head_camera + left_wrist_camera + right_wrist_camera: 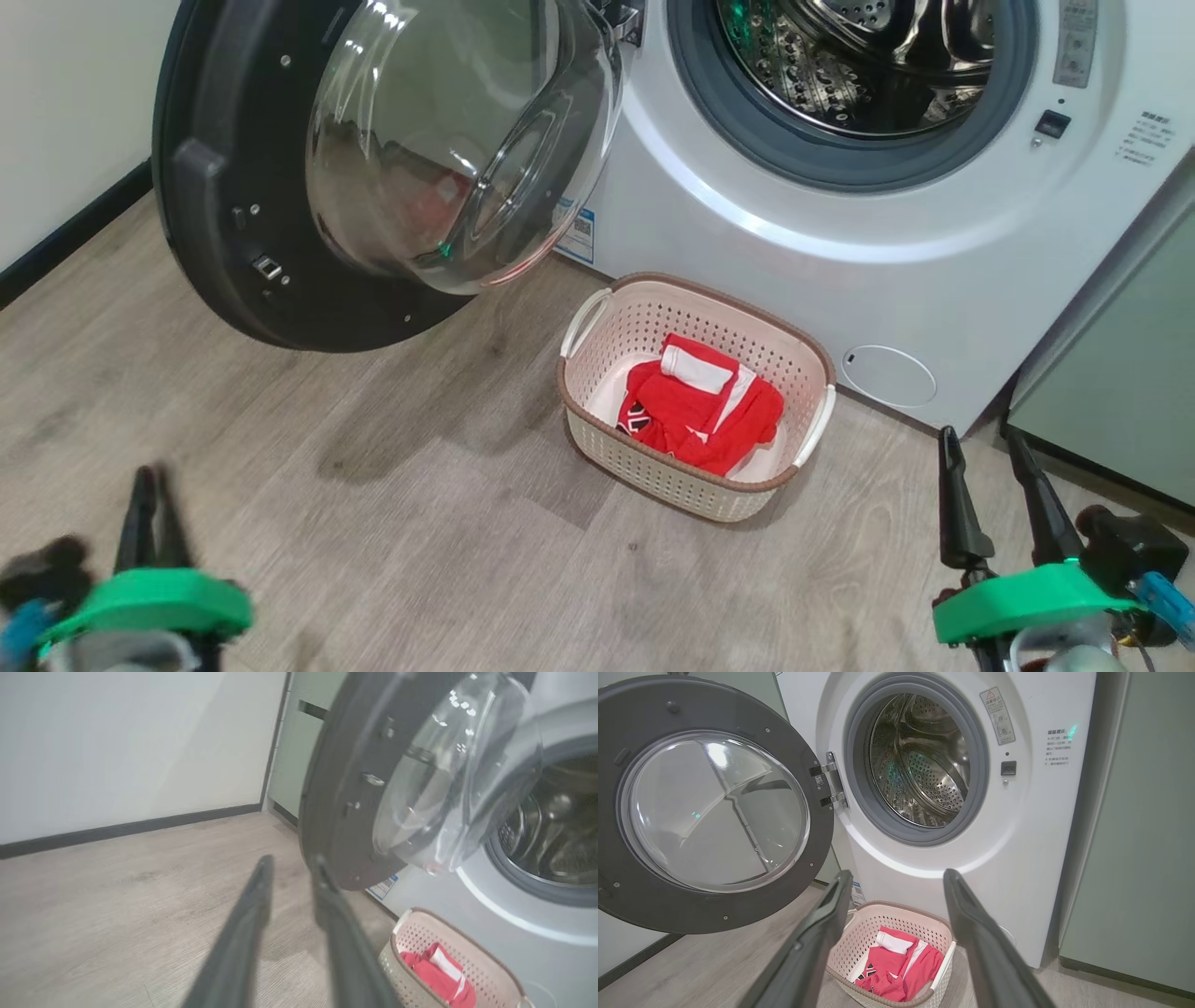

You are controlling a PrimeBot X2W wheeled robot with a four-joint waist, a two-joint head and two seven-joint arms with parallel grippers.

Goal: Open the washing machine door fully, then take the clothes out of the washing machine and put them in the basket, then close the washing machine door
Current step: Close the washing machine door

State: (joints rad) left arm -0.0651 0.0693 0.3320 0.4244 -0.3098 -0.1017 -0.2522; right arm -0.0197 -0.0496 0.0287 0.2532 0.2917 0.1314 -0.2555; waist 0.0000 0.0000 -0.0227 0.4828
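Plainly, there is one washer (822, 243), a big white front-loader, and its one door (215, 187) stands swung wide on the hinge at the left of the opening; the door is round, with a broad glossy black rim around a clear, bulging plastic bowl. A smooth grey rubber gasket (747, 140) rings the opening; behind it the steel drum (868, 56) shows its shiny wall dotted with small holes. One small round white hatch (889, 376) sits low on the washer front, and one blue sticker (579, 233) near its lower left corner.

One basket (695, 490) stands on the wood-grain floor (373, 467), just in front of the washer and below the opening; it is a rounded rectangle of cream perforated plastic with a brown woven-look rim and two white side handles. The clothes (700, 415) lie inside it in one crumpled red heap with white trim and a small dark print; how many garments, I cannot tell.

Two hands, each with two long dark fingers above a green collar; the left hand (293, 860) is blurred, its fingers a narrow gap apart and empty, low over the floor, well apart from the door; the right hand (898, 872) is spread wide and empty, near the basket's right; one pale green cabinet (1111, 392) flanks the washer there.
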